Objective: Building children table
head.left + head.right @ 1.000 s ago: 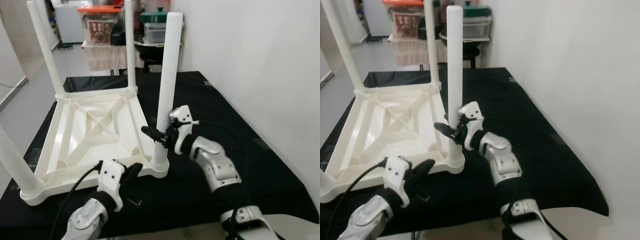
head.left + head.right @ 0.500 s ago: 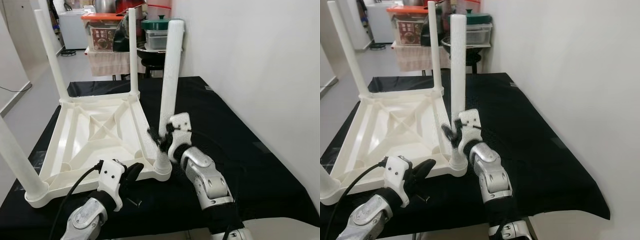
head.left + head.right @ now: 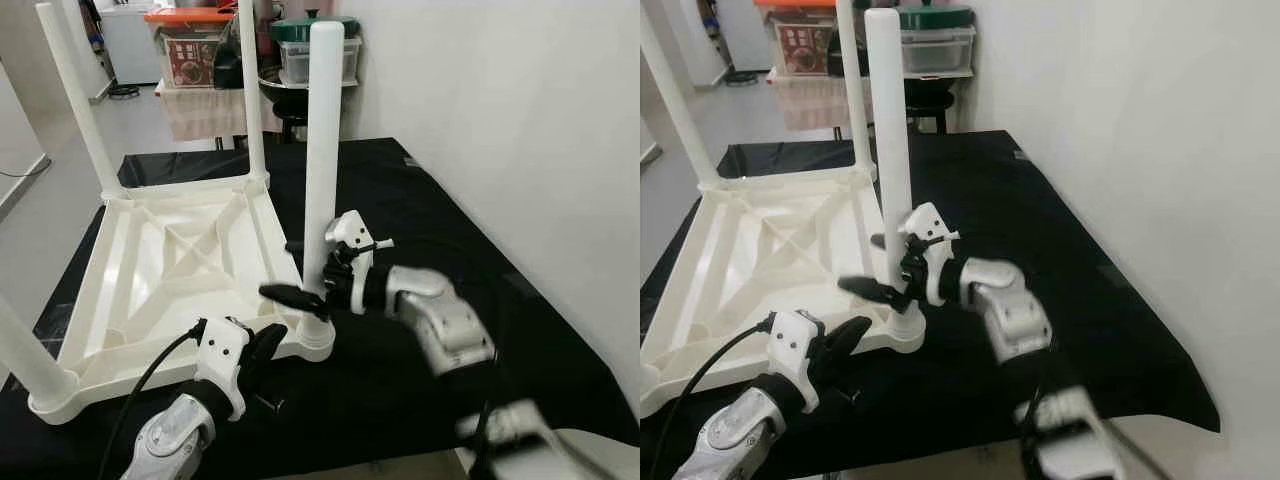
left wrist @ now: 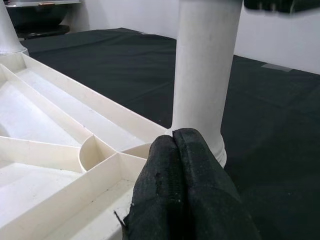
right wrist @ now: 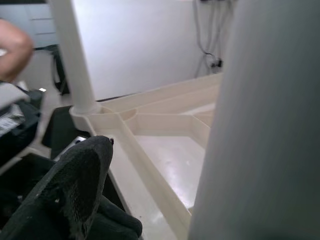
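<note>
Since half a second ago the right gripper has opened its hold on the near-right leg: then its fingers were tight against the post, now they are spread wide, one finger reaching out in front of the leg on the tabletop side and the other showing behind it. The leg, which leaned a little then, now reads close to upright. The head camera has also shifted, so the change in framing is not movement of the furniture.

Condition of the work: the white children's table lies upside down on the black cloth covering the work surface. Four legs stand in its corner sockets; the near-right one sits in the socket collar at the corner nearest the robot's right arm.

Right gripper: jaws wide open around the leg just above the collar, gripping nothing. From these views contact with the post cannot be confirmed.

Left gripper: fingers pressed together with nothing between them, tips just beside the same corner, low at the tabletop's edge; the left wrist view shows the closed fingers directly before the leg base.

Small item: a dark piece of hardware is fixed to the left gripper.

Risks, as judged:
- With the right jaws open, the leg is unsupported; if not fully seated it may tilt or lift out.
- A re-close off centre could knock the post sideways.
- The left gripper may shift the tabletop if it pushes.
</note>
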Available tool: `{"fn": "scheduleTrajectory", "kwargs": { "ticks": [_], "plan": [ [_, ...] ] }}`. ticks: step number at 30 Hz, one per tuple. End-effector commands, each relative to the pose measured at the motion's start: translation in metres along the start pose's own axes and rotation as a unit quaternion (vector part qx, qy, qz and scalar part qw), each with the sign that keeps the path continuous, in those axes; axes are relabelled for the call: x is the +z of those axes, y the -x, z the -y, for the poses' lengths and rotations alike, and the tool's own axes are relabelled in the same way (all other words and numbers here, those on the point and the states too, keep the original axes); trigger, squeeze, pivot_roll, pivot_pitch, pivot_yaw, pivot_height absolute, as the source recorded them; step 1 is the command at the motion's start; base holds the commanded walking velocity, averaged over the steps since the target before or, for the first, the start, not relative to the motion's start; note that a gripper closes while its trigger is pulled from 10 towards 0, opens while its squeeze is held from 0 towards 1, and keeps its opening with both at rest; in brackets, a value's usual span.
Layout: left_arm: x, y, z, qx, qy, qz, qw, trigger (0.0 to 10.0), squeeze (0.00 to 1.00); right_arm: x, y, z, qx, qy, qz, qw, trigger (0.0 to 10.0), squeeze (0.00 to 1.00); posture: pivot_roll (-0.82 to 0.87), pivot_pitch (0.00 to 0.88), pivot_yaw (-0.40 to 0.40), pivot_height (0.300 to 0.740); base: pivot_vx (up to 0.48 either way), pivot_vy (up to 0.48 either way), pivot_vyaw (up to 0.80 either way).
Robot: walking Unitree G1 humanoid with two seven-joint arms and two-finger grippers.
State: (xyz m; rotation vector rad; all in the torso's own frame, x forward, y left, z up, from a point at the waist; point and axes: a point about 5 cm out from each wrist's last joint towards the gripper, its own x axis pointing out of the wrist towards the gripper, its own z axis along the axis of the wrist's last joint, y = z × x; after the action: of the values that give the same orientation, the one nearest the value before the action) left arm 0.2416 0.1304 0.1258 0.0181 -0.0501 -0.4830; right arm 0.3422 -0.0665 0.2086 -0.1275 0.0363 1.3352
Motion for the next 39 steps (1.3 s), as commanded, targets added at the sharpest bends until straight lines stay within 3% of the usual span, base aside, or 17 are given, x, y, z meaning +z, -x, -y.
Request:
{"fn": "scheduleTrajectory", "kwargs": {
  "ticks": [1,3,4,5,8,13,17,20,22,23,24,25,27,29,37,38,39],
  "plan": [
    [-0.002,0.001,0.000,-0.002,0.001,-0.006,1.000,10.0,0.00,-0.001,-0.009,-0.004,0.037,0.006,-0.007,0.999,10.0,0.00,0.04,0.000,-0.058,0.740,0.000,0.000,0.00],
    [-0.003,0.002,0.001,-0.002,0.001,-0.007,1.000,10.0,0.00,0.000,-0.015,0.004,0.032,0.002,-0.016,0.999,10.0,0.00,0.05,0.000,-0.056,0.740,0.000,0.000,0.00],
    [-0.003,0.002,0.001,-0.002,0.001,-0.008,1.000,10.0,0.00,0.000,-0.016,0.005,0.032,0.000,-0.018,0.999,0.1,0.00,0.05,0.000,-0.056,0.740,0.000,0.000,0.00],
    [-0.003,0.002,0.001,-0.003,0.001,-0.008,1.000,10.0,0.00,0.000,-0.019,0.005,0.044,-0.007,-0.018,0.999,0.0,0.00,0.05,0.000,-0.056,0.740,0.000,0.000,0.00],
    [-0.004,0.003,0.002,-0.004,0.000,-0.010,1.000,10.0,0.00,-0.005,-0.021,0.000,0.082,-0.023,-0.013,0.996,0.0,0.00,0.05,0.000,-0.056,0.740,0.000,0.000,0.00],
    [-0.004,0.003,0.003,-0.004,0.000,-0.010,1.000,10.0,0.00,-0.012,-0.021,0.002,0.059,-0.023,-0.023,0.998,0.0,0.00,0.05,0.000,-0.056,0.740,0.000,0.000,0.00],
    [-0.003,0.003,0.003,-0.004,0.001,-0.009,1.000,10.0,0.00,-0.026,-0.014,0.006,-0.014,-0.020,-0.035,0.999,0.0,0.00,0.05,0.000,-0.059,0.740,0.000,0.000,0.00],
    [-0.004,0.003,0.004,-0.003,0.002,-0.009,1.000,10.0,0.00,-0.046,-0.014,0.002,-0.141,-0.063,-0.040,0.987,0.0,0.00,0.04,0.000,-0.069,0.740,0.000,0.000,0.00],
    [-0.004,0.003,0.004,-0.003,0.002,-0.009,1.000,10.0,0.00,-0.046,-0.014,0.002,-0.141,-0.063,-0.040,0.987,0.0,0.00,0.04,0.000,-0.069,0.740,0.000,0.000,0.00],
    [-0.003,0.003,0.003,-0.003,0.002,-0.008,1.000,10.0,0.00,-0.056,-0.014,0.000,-0.265,-0.105,-0.032,0.958,0.0,0.00,0.05,0.000,-0.070,0.740,0.000,0.000,0.00],
    [-0.003,0.003,0.003,-0.003,0.002,-0.008,1.000,10.0,0.00,-0.056,-0.014,0.000,-0.265,-0.105,-0.032,0.958,0.0,0.00,0.05,0.000,-0.070,0.740,0.000,0.000,0.00],
    [-0.003,0.003,0.003,-0.003,0.002,-0.009,1.000,10.0,0.00,-0.067,-0.014,-0.014,-0.327,-0.137,-0.037,0.934,0.0,0.00,0.04,0.000,-0.063,0.740,0.000,0.000,0.00],
    [-0.004,0.003,0.003,-0.003,0.002,-0.009,1.000,10.0,0.00,-0.071,-0.015,-0.025,-0.354,-0.141,-0.042,0.924,0.0,0.00,0.03,0.000,-0.061,0.740,0.000,0.000,0.00],
    [-0.004,0.002,0.003,-0.005,0.003,-0.010,1.000,10.0,0.00,-0.072,-0.014,-0.026,-0.370,-0.146,-0.040,0.917,0.0,0.00,0.02,0.000,-0.054,0.740,0.000,0.000,0.00],
    [-0.005,0.000,0.005,-0.004,0.003,-0.008,1.000,10.0,0.00,-0.072,-0.021,-0.027,-0.352,-0.128,-0.056,0.925,0.0,0.00,0.03,0.000,-0.066,0.740,0.000,0.000,0.00],
    [-0.004,0.000,0.004,-0.002,0.003,-0.008,1.000,10.0,0.00,-0.069,-0.022,-0.025,-0.350,-0.126,-0.053,0.927,10.0,0.00,0.03,0.000,-0.063,0.740,0.000,0.000,0.00],
    [-0.004,0.001,0.004,-0.002,0.003,-0.007,1.000,10.0,0.00,-0.063,-0.024,-0.026,-0.339,-0.120,-0.046,0.932,10.0,0.17,0.03,0.000,-0.061,0.740,0.000,0.000,0.00]
  ]
}}
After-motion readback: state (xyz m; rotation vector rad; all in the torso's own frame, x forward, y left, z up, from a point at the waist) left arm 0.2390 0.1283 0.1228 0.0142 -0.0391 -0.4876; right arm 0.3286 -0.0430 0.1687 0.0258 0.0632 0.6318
